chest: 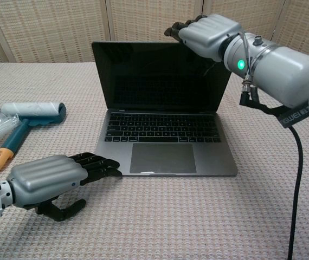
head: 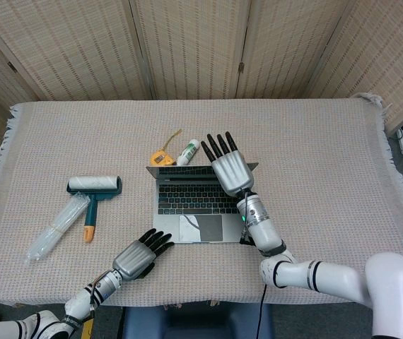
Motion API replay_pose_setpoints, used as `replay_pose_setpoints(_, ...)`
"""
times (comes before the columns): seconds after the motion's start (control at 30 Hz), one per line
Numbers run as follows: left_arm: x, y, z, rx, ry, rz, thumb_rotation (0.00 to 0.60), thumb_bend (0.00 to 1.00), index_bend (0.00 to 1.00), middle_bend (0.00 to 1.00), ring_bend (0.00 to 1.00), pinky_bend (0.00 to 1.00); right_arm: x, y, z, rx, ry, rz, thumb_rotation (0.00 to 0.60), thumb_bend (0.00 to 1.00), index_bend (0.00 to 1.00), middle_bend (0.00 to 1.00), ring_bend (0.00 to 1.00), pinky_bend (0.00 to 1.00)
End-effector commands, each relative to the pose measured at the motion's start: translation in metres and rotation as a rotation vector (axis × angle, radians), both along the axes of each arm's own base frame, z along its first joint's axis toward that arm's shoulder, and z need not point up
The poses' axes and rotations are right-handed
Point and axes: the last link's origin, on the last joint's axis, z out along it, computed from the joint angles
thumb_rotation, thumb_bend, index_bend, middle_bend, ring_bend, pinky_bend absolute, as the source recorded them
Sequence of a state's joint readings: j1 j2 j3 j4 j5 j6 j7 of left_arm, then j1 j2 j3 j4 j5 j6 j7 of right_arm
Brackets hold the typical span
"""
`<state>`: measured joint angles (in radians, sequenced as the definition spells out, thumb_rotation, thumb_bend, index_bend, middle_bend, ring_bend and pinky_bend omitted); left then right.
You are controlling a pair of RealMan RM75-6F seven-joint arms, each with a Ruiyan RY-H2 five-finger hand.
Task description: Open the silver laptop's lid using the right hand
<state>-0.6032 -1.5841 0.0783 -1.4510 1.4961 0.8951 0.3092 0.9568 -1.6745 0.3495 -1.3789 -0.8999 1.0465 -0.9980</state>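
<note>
1. Silver laptop (chest: 165, 127) sits mid-table, near the front edge. Its lid (chest: 160, 76) is up to about vertical with the dark screen facing the robot; the task looks about done.
2. Right hand (chest: 206, 33) is at the lid's top edge, at 1 o'clock from the keyboard. Fingers are extended and slightly apart, laid over the rim, not clamped on it. Whether the fingertips hook behind the lid is hard to tell from the chest view.
3. Risk: pushing further toward 12 o'clock over-rotates the hinge. It could also tip the base up off the cloth (head: 314, 141).
4. Risk: the lid's back is close to the tape measure (head: 161, 158) and the white tube (head: 188, 151), at 11 to 12 o'clock from the laptop. More tilt or a base slide could knock them.
5. Risk: if the fingers catch the rim as the hand pulls away, that could drag the lid back down or skid the laptop.
6. Left hand (chest: 49, 179) rests on the cloth at 7 o'clock from the laptop, fingers loosely curled, holding nothing. Its fingertips are just beside the front-left corner, so it doesn't brace the base.
7. Lint roller (head: 94, 194) and plastic sleeve (head: 56, 226) at 9 o'clock are well apart, low risk.
</note>
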Motion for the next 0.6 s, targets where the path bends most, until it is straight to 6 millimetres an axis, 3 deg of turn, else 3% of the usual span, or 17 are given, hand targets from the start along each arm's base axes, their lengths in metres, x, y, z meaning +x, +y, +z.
replay_pose_setpoints(0.03,0.0,0.0,0.0,0.0,0.004,0.001,0.6,0.67,0.02,0.0,0.0,0.0,0.002,-0.009,0.004,-0.018,-0.007,-0.018,0.6,0.62,0.0,0.0,0.0,0.0)
replay_pose_setpoints(0.6,-0.002,0.0,0.001,0.001,0.0,0.007,0.6,0.67,0.02,0.0,0.0,0.0,0.015,-0.022,0.006,-0.026,-0.022,-0.02,0.6,0.62,0.0,0.0,0.0,0.0)
